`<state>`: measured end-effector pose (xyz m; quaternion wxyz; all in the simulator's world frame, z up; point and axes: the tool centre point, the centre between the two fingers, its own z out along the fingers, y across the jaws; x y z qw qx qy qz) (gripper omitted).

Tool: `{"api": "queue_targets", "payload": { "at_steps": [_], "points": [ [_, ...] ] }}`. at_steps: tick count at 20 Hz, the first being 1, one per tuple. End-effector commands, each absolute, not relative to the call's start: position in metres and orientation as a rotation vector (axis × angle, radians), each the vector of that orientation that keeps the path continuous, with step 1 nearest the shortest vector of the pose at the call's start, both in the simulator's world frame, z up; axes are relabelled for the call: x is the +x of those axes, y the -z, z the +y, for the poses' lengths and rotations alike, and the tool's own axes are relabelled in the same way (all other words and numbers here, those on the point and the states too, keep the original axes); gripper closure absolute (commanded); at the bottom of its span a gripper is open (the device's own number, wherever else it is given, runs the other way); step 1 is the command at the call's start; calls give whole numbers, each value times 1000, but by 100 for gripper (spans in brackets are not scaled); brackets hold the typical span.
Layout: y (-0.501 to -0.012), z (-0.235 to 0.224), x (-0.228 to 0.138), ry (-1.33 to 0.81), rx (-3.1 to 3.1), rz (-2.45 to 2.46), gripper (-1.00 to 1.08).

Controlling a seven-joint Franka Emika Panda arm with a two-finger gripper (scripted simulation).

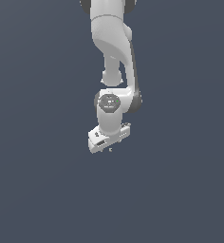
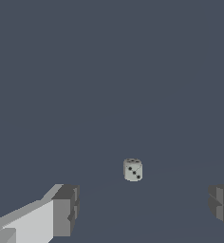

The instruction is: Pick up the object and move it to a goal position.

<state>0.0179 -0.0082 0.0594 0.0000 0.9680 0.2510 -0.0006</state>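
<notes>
The object (image 2: 132, 170) is a small pale grey-white die with black pips, resting on the flat dark blue-grey surface. In the wrist view it lies beyond the fingertips, in line with the gap between them. My gripper (image 2: 142, 209) is open: one finger (image 2: 66, 209) and the other finger (image 2: 221, 203) stand far apart with nothing between them. In the exterior view the object (image 1: 110, 149) is a tiny pale speck just below the white hand (image 1: 108, 137), whose fingers are hidden from that side.
The white arm (image 1: 113, 52) comes down from the top of the exterior view. Uniform dark blue-grey ground (image 1: 180, 190) surrounds the hand. No marker for a goal position shows.
</notes>
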Motion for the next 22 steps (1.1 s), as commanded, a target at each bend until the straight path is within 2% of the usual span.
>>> {"api": "queue_targets", "payload": {
  "at_steps": [1, 18, 19, 22],
  "points": [
    [-59, -8, 18, 1, 3041, 789, -92],
    [-9, -8, 18, 0, 3039, 796, -92],
    [-9, -8, 18, 0, 3039, 796, 108],
    [-9, -8, 18, 0, 3039, 796, 108]
  ]
}}
